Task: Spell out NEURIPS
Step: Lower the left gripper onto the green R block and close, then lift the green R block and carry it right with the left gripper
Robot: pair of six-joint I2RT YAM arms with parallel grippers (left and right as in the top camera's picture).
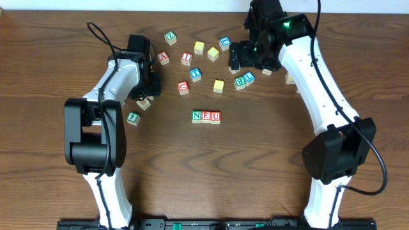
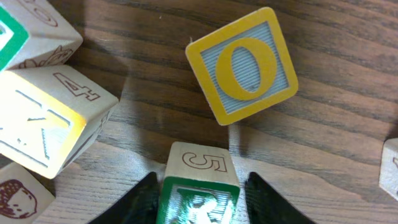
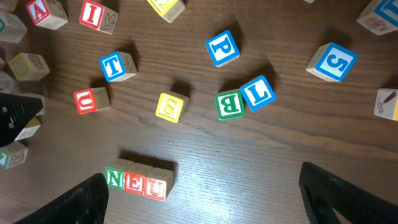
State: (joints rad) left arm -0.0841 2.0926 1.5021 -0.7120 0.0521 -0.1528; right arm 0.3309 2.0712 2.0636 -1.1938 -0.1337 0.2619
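The left gripper (image 2: 200, 182) is closing around a green block (image 2: 198, 202). Its two dark fingers (image 2: 142, 200) are at the block's opposite sides. The side face turned toward the camera carries a 5; the letter on the green face is cut off and cannot be read. Just ahead lies a yellow O block (image 2: 241, 65), tilted and apart from the green one. To the left sits a pale block with a 4 (image 2: 50, 121) on its side. From overhead, this gripper (image 1: 152, 86) sits low at the left of the scattered letters.

The right gripper (image 3: 202, 174) is spread wide, with nothing between its fingers (image 3: 81, 199). It hangs above the table (image 1: 255, 166) over the right part of the scatter, as the overhead view (image 1: 241, 57) shows.

Below it, the row NEU (image 3: 138, 180) lies with its three blocks touching side by side: green N, then red E and U. Overhead, the row (image 1: 206, 116) sits in the middle of the table, between the arms and clear of the other blocks.

Beyond the row, a yellow S (image 3: 171, 107) stands alone. A blue P (image 3: 222, 48) lies farther up, and a red I (image 3: 93, 15) sits near the top left. A green B (image 3: 230, 104) touches a blue L (image 3: 258, 92). A blue T (image 3: 115, 65) and a loose red U (image 3: 87, 99) lie to the left.
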